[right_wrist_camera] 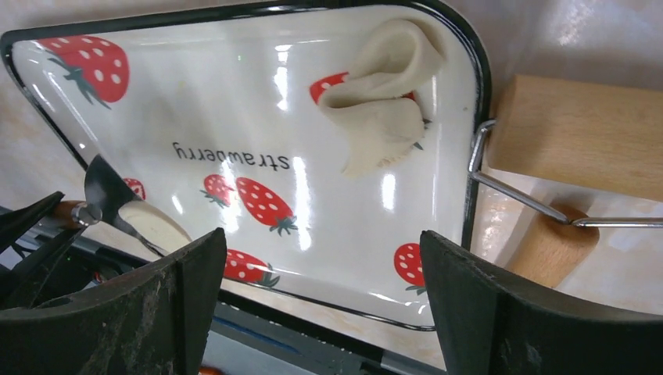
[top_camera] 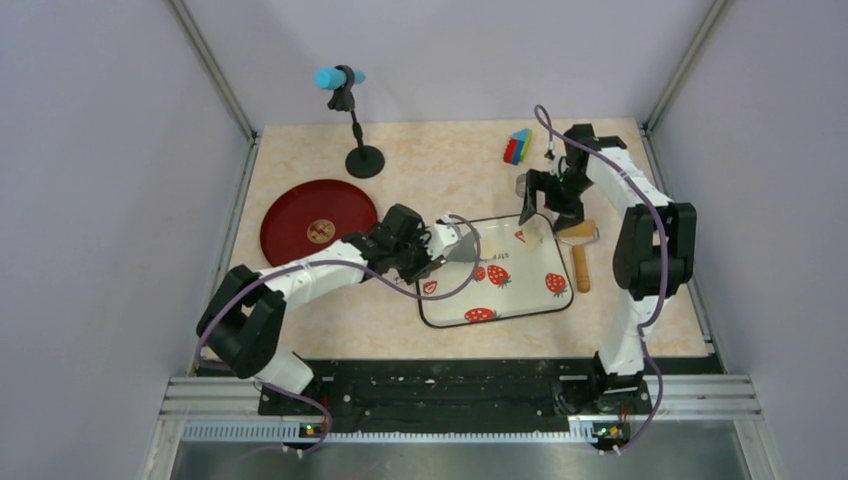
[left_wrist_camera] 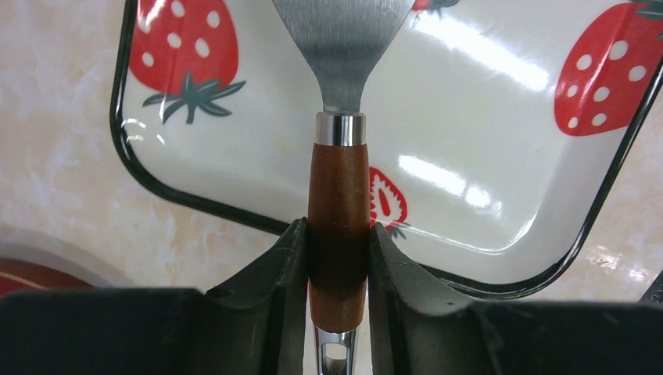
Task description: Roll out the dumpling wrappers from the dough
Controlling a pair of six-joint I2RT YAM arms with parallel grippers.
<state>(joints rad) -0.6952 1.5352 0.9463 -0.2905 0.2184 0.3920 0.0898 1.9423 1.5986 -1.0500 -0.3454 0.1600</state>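
A crumpled scrap of pale dough [right_wrist_camera: 387, 94] lies in the far right corner of the strawberry-print tray [right_wrist_camera: 234, 101]; it also shows in the top view [top_camera: 530, 237]. My left gripper [left_wrist_camera: 338, 234] is shut on the brown handle of a metal spatula [left_wrist_camera: 338, 180], its blade reaching over the tray's left edge [top_camera: 465, 248]. In the right wrist view a small pale round wrapper [right_wrist_camera: 152, 225] lies at the blade's tip [right_wrist_camera: 105, 191]. My right gripper [right_wrist_camera: 322, 266] is open and empty, hovering above the tray's far right corner [top_camera: 548, 212].
A wooden rolling pin [top_camera: 580, 255] with a wire frame lies just right of the tray [top_camera: 500, 318]. A red round plate [top_camera: 318, 222] sits left of the tray. A black microphone stand [top_camera: 362, 160] and a coloured block [top_camera: 517, 147] stand at the back.
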